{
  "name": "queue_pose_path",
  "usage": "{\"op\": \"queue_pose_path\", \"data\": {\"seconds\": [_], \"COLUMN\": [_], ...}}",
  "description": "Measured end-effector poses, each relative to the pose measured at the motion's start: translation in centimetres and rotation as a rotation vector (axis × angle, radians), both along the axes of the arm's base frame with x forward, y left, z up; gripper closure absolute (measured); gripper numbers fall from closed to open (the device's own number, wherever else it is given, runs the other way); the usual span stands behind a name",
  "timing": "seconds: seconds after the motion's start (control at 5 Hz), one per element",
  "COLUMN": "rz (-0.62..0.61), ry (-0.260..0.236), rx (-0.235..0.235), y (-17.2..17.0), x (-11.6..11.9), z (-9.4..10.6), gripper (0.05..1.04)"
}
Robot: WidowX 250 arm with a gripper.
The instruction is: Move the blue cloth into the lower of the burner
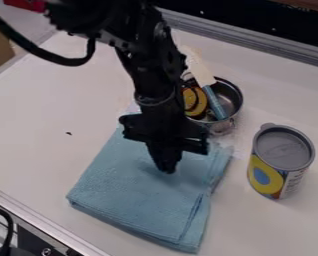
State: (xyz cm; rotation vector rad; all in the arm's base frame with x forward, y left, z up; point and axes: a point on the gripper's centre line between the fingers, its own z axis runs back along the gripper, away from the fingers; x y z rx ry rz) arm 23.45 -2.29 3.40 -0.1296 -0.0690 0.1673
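Blue cloth (135,185) lies folded on the table (41,135). Over it is the gripper (166,167), hiding a part; it is closed. Next, a pot (236,95) partly behind the arm (155,75); then a can (274,170).

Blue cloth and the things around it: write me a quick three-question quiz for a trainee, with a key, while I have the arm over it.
1. Fill in the blank: In the camera view, the ____ stands to the right of the cloth.
2. Multiple choice: Which part of the spatula is down in the pot? A) its blue handle; B) its white blade; C) neither.
3. True or false: The gripper points down at the cloth.

Key: 1. can; 2. A; 3. True.
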Motion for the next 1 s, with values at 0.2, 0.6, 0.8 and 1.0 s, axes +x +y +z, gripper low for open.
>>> {"op": "queue_pose_path", "data": {"seconds": [0.2,0.6,0.8,1.0], "rz": [-0.002,0.052,0.111,0.123], "ry": [-0.007,-0.020,-0.039,-0.065], "rx": [0.002,-0.003,0.048,0.085], "y": [0.6,3.0,5.5,7.2], "x": [0.0,1.2,3.7,5.8], "z": [1.0,2.5,2.1,2.2], "gripper": [0.886,0.340,0.109,0.084]}}
